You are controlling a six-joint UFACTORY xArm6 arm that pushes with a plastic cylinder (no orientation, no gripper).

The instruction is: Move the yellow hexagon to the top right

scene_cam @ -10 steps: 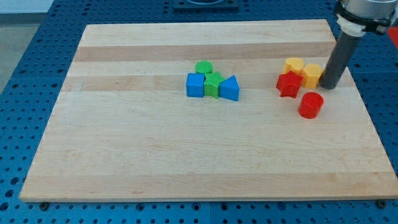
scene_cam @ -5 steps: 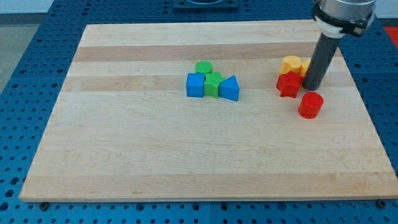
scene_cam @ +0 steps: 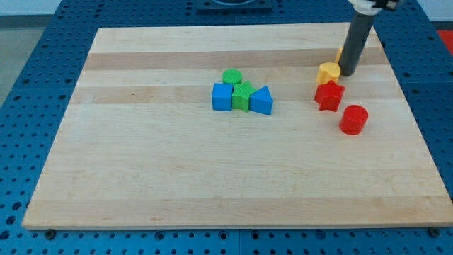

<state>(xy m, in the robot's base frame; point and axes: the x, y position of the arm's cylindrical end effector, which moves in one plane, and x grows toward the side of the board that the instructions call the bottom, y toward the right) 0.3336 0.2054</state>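
Note:
The yellow hexagon (scene_cam: 340,54) is mostly hidden behind my rod near the view's top right; only a thin orange-yellow sliver shows at the rod's left edge. My tip (scene_cam: 348,74) rests on the board just below that sliver and right beside a second yellow block (scene_cam: 328,71), rounded in shape, which lies to its left. A red star (scene_cam: 329,94) sits just below that yellow block. A red cylinder (scene_cam: 353,119) lies further down and to the right.
A cluster sits at the board's middle: a green cylinder (scene_cam: 231,76), a green block (scene_cam: 243,95), a blue cube (scene_cam: 222,97) and a blue triangle (scene_cam: 261,100). The wooden board (scene_cam: 141,177) lies on a blue perforated table.
My rod has moved up and to the left, and the yellow hexagon has gone up with it from beside the red star. The other yellow block has shifted slightly.

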